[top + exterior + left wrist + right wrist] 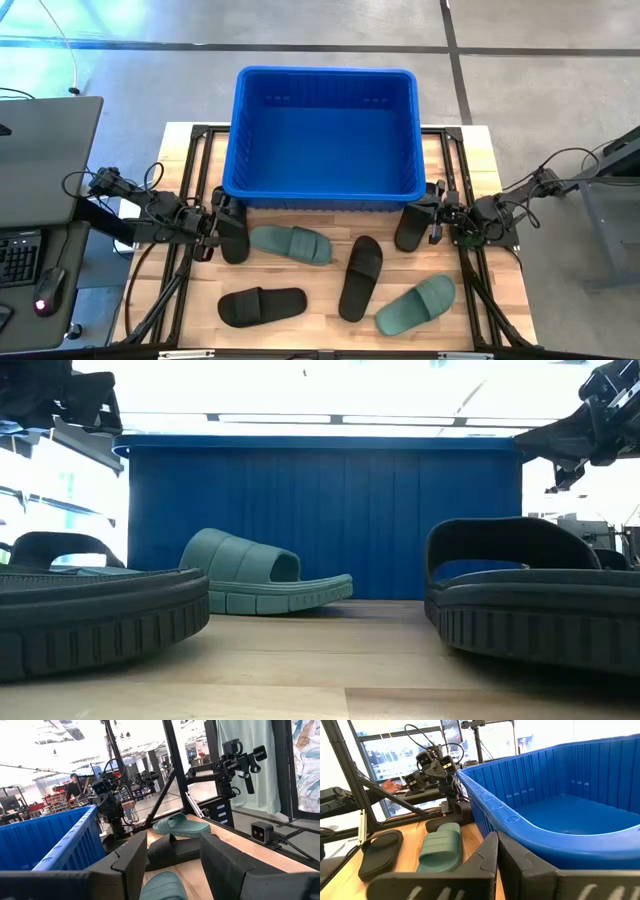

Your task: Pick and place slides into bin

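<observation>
Six slides lie flat on their soles on the wooden table, in front of the blue bin [325, 130]. A black slide [233, 238] lies by my left gripper [214, 236], then come a green slide [290, 243], a black slide [362, 275], a black slide [262, 305], a green slide [415, 305] and a black slide [411, 228] by my right gripper [438, 222]. My left gripper [172, 865] is open and empty, raised at the bin's near left corner. My right gripper [497, 847] is shut and empty, raised at the bin's near right corner. The bin holds nothing that shows.
The bin's near wall [320, 520] stands close behind the slides. Black frame rails [190, 200] run along the table's left and right sides. A desk with a keyboard and mouse [40, 290] stands off the table's left. A person [75, 784] shows far off in the room.
</observation>
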